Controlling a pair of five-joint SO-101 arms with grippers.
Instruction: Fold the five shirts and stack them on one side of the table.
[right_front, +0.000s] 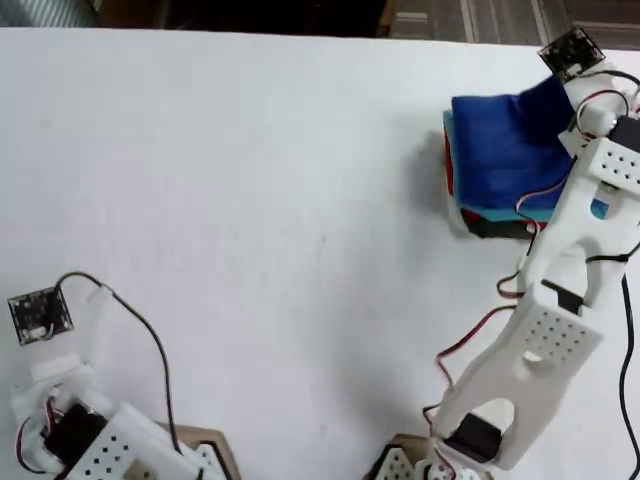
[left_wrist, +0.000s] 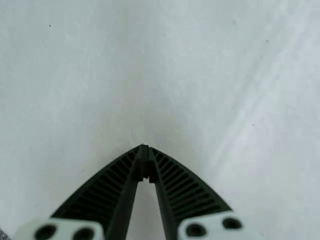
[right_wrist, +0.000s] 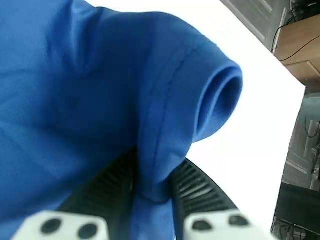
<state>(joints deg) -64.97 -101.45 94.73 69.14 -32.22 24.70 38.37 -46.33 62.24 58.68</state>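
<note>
The right end effector is clamped on a fold of the blue shirt, which lies on top of the stack at the far right of the table. The left end effector is closed on nothing, over bare table at the near left, well apart from the shirts.

My white bench bears a stack of folded shirts near its far right corner. A black shirt lies lowest, against the bench, a blue shirt on top.
</note>
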